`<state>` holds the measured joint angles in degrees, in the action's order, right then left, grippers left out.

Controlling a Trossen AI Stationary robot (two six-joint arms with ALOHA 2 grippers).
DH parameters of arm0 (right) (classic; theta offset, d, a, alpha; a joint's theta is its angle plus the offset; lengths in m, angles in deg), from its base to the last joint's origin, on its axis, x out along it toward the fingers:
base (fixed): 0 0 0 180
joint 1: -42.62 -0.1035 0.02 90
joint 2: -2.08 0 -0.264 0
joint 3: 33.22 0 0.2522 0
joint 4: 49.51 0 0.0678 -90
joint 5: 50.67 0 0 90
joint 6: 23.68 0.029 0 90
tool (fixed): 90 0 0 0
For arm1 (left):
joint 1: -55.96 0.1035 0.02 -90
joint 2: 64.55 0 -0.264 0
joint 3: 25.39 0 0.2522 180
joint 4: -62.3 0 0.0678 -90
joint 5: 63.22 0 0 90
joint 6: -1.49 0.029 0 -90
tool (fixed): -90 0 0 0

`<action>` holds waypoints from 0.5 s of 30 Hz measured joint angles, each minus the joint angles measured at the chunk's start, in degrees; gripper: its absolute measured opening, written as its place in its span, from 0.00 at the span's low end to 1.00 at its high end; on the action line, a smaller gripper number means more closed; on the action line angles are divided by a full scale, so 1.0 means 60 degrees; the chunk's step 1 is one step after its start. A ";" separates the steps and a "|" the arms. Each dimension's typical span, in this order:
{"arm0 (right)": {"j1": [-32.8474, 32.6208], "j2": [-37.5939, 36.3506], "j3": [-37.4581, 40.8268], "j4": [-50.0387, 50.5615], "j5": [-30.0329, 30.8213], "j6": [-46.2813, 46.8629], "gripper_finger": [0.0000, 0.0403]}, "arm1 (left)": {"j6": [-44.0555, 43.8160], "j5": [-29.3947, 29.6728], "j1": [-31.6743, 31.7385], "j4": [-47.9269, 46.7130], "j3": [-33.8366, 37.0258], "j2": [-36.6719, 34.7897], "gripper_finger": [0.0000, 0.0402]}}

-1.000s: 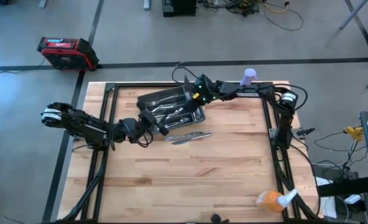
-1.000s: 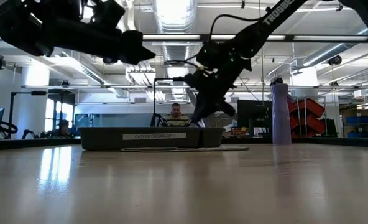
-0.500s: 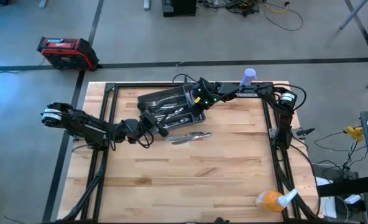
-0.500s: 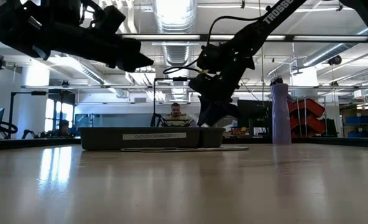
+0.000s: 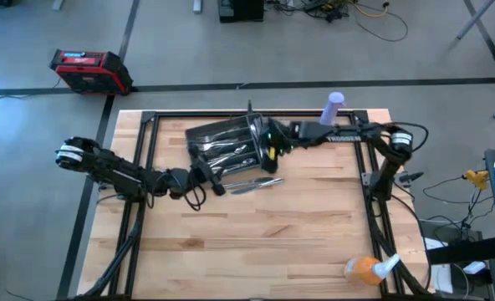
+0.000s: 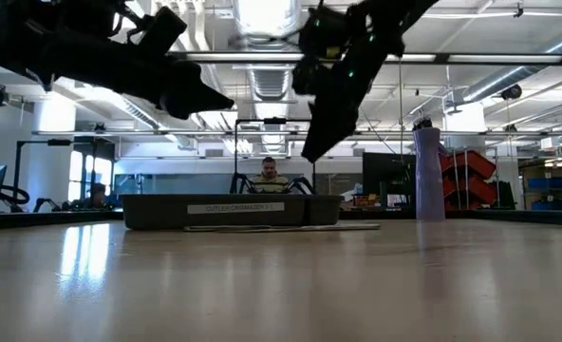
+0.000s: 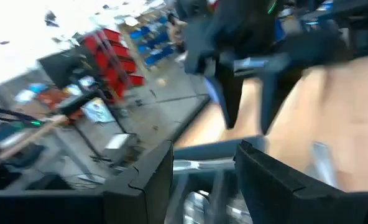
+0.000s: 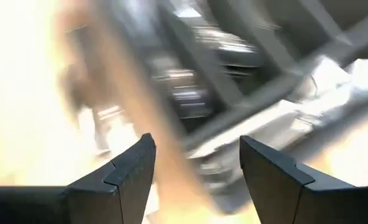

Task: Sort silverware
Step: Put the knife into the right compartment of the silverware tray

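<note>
Between picks; right gripper (image 5: 269, 156) and left gripper (image 5: 216, 173) above tray (image 5: 199, 136), jaws spread, empty; next, loose silverware (image 5: 254, 185) below tray.

The table (image 5: 256, 234) is light wood with pale stripes, and a black frame (image 5: 147, 150) runs around it. The tray (image 5: 204, 134) is dark grey, the silverware (image 5: 252, 186) is shiny silver, and both arms are black, with small green lights on the right arm (image 5: 348, 134). There is a light purple bottle (image 5: 334, 105) at the back edge, an orange and white thing (image 5: 366, 267) at the front corner, a red and black box (image 5: 89, 70) on the grey floor (image 5: 55, 33), and a yellow thing (image 5: 477, 176) off to the side.
</note>
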<state>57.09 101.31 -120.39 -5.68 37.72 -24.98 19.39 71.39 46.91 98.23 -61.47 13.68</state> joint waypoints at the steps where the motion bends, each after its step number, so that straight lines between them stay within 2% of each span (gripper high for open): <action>1: -0.0347 -0.0148 0.0130 -0.0026 -0.0031 -0.0349 0.52 | -0.0248 -0.0203 -0.0098 -0.0225 0.0000 0.0000 0.39; 5: -0.1483 -0.0881 0.1417 -0.1332 -0.0017 -0.0957 0.50 | -0.1309 -0.0936 -0.0668 -0.0714 0.0000 0.0069 0.39; 11: -0.2259 -0.1992 0.4778 -0.5713 0.0103 -0.0297 0.47 | -0.2054 -0.0119 -0.1901 -0.0441 -0.0007 0.0569 0.35; 15: -0.2711 -0.1898 0.6033 -0.7879 0.0351 0.0391 0.43 | -0.2809 -0.0066 -0.2329 -0.0296 -0.0118 0.1114 0.31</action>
<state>40.82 89.92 -84.19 -52.96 39.83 -22.64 2.53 71.00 32.94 96.46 -62.18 20.37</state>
